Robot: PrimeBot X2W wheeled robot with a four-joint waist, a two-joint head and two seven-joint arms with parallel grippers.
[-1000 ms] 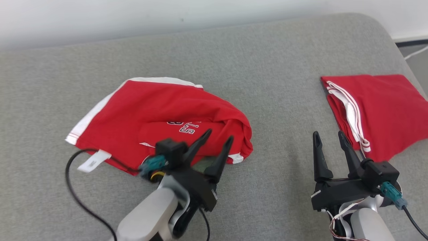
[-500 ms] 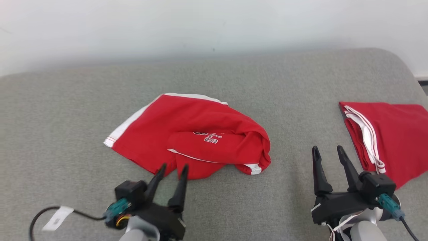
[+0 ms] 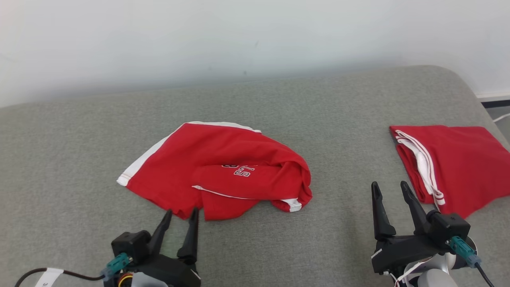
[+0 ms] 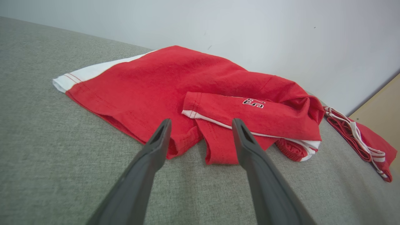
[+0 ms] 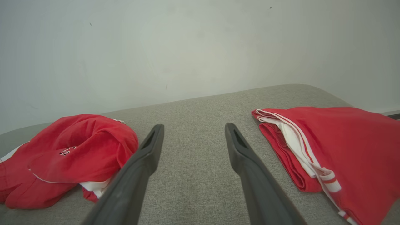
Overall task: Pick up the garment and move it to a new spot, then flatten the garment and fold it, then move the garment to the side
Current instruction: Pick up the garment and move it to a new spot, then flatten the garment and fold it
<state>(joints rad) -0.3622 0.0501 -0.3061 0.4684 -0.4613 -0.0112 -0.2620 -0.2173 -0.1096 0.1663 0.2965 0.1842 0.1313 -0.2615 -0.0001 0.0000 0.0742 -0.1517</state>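
Left claw (image 3: 182,211) has backed off the red garment (image 3: 223,167), prongs apart and empty at its near edge. Garment lies crumpled mid grey surface (image 3: 326,247); right claw (image 3: 388,184), also apart, sits near a folded red cloth (image 3: 462,163).

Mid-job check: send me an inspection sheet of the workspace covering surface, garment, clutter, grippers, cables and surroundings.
Surface: grey fabric cushion, no stains seen.
Job's things: red garment with white trim, crumpled mid-cushion, one part folded over itself, not flattened.
Clutter: folded red garment at the cushion's right end, apart from the first.
Grippers: left gripper open, holding nothing, tips at the garment's near edge, contact unclear; right gripper open, over bare cushion between the two garments.
Cables: black cable with white tag by the left wrist; white cable beyond the cushion's right end.
Surroundings: white wall behind the cushion.
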